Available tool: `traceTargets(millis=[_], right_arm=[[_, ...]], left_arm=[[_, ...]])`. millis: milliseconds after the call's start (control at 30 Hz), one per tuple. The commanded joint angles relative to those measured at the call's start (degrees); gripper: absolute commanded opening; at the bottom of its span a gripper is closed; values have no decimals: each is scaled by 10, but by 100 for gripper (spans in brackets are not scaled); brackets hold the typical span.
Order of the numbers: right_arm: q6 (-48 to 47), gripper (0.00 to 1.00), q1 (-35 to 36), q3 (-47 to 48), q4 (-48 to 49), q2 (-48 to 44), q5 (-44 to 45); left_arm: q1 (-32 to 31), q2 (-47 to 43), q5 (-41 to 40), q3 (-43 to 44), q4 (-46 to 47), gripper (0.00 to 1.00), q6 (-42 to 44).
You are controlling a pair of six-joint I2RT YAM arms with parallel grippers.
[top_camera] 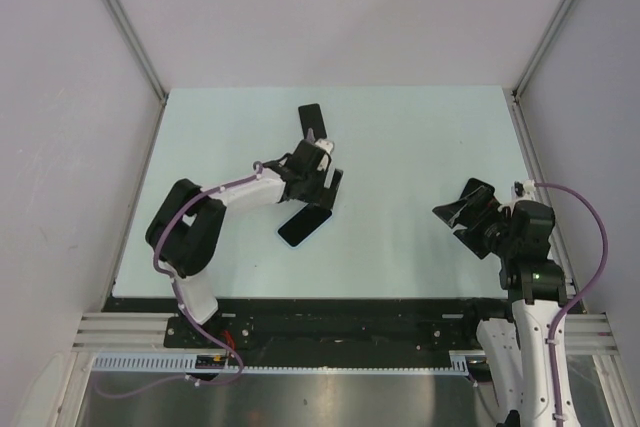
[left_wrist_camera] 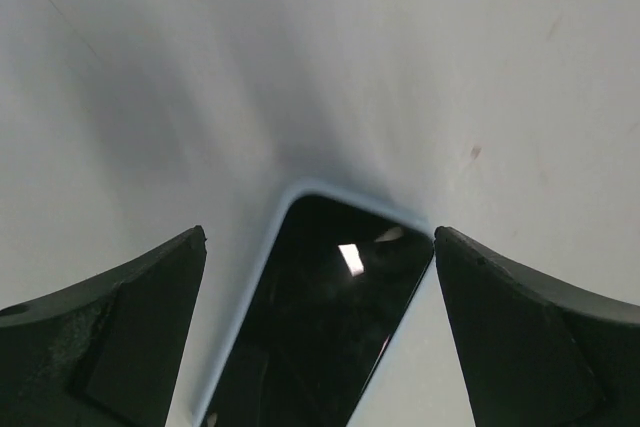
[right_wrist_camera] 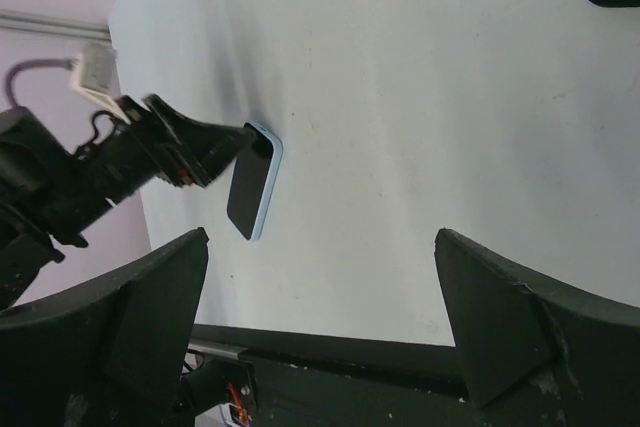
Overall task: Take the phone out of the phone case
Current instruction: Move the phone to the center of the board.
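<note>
**Left tool released over the phone case, right tool wide and idle**

The left tool (top_camera: 318, 190) hangs over the middle of the table (top_camera: 420, 137) with its jaws spread wide and nothing between them. Directly beneath it lies the phone case (top_camera: 303, 226), a light-blue rim around a glossy dark face. It lies flat, with one end under the tool. In the left wrist view the case's rounded end sits between the two fingers, touching neither. Whether that dark face is a screen or the case's own inside cannot be told. A dark slab (top_camera: 311, 123), phone-shaped, lies flat farther back on the table, apart from the case. The right tool (top_camera: 456, 211) is well off to the right, high over the table, fully spread and gripping nothing.
</note>
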Motion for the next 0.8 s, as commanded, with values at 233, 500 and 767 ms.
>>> traceTargets(millis=[233,500,767], right_arm=[[2,100,53,-8,34,1,34],[8,100,72,-9,37,-3,44],[14,100,97,-20,50,1,43]], left_arm=[[-2,-41,60,-98,-60,100,-46],[-14,-77,127,-162,-11,100,-82],[-117,-82,117,-207,9,100,-143]])
